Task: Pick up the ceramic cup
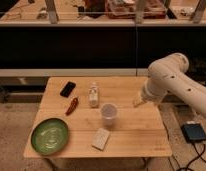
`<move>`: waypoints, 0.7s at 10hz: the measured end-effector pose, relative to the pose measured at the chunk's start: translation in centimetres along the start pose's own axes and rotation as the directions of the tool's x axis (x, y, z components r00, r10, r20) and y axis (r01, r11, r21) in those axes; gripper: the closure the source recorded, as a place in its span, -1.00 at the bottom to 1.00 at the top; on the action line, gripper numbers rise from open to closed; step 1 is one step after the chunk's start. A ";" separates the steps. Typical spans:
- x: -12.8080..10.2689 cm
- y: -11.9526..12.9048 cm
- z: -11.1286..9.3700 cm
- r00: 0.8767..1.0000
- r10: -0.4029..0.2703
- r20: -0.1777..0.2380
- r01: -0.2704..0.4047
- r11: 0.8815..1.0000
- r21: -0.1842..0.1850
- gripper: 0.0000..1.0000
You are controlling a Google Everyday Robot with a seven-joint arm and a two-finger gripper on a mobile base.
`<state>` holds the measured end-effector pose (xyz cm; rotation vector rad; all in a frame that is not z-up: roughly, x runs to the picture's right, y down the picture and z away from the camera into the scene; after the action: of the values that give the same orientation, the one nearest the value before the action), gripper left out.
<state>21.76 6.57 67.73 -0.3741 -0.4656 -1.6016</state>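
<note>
The ceramic cup (109, 114) is small, pale and handleless; it stands upright near the middle of the wooden table (141, 135). The white arm comes in from the right. My gripper (138, 102) hangs at the arm's end above the table's right part, to the right of the cup and a little higher in the picture, apart from it. It holds nothing that I can see.
A small white labelled bottle (94, 95) stands behind and left of the cup. A red pepper-like item (72, 105) and a black object (67, 89) lie at the left. A green plate (49, 135) sits at the front left, a pale flat block (101, 138) in front of the cup. A dark box (195, 132) lies on the floor to the right.
</note>
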 end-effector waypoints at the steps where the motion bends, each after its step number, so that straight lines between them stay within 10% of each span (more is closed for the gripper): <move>1: 0.6 -1.0 0.0 1.000 -0.024 0.009 0.024 1.000 0.016 -0.30; 7: 2.8 -9.3 -0.2 0.991 -0.124 0.048 0.119 0.988 0.097 -0.30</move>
<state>12.31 4.60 68.27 -0.3236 -0.6128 -1.6839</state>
